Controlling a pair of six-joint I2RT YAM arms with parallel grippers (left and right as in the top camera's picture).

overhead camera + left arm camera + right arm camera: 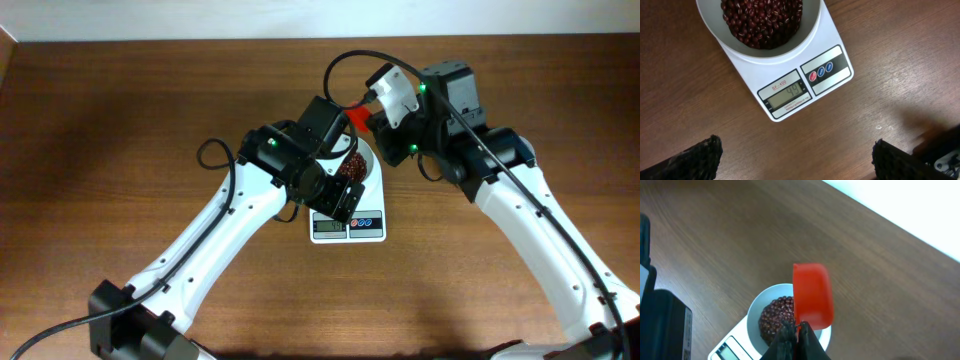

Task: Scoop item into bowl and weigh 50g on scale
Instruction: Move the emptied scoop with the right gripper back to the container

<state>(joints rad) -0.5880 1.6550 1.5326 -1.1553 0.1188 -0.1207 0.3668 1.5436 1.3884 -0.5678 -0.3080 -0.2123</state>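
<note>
The white bowl (810, 30) stands on the white scale (835, 45) and holds a heap of dark reddish-brown beans (762, 20). The scale's display (786, 95) reads 49. My left gripper (797, 160) is open and empty, over bare table just in front of the scale. My right gripper (796, 332) is shut on the handle of a red scoop (812, 295), held above the bowl's right side (752, 312). In the overhead view the scoop (357, 118) sits by the bowl (368, 172) on the scale (348, 226); the left arm hides much of the bowl.
Brown wooden table (120, 140) all round. A pale wall strip runs along the far edge (300, 18). The two arms come close together above the scale. A black cable (345, 65) loops above the right wrist.
</note>
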